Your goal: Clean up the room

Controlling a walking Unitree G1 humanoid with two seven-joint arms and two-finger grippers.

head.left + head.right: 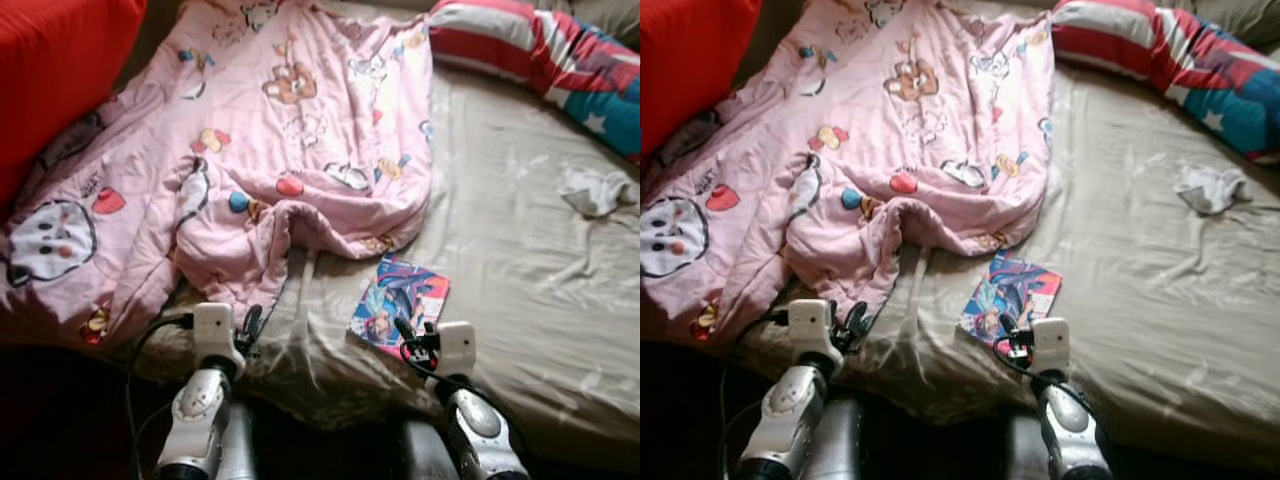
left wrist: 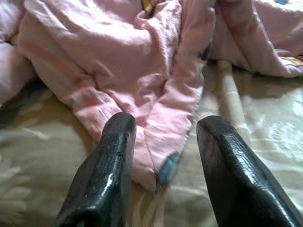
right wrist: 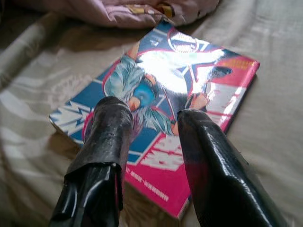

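A pink cartoon-print quilt lies crumpled over the left half of the bed. Its lower corner reaches toward the bed's front edge, between the open fingers of my left gripper. A colourful comic book lies flat on the beige sheet near the front edge. My right gripper hovers open just over the book's near edge, its fingertips above the glossy cover. Nothing is held in either gripper.
A red, white and blue pillow lies at the far right of the bed. A small crumpled white cloth sits on the sheet near it. A red cushion is at the far left. The floor below the bed edge is dark.
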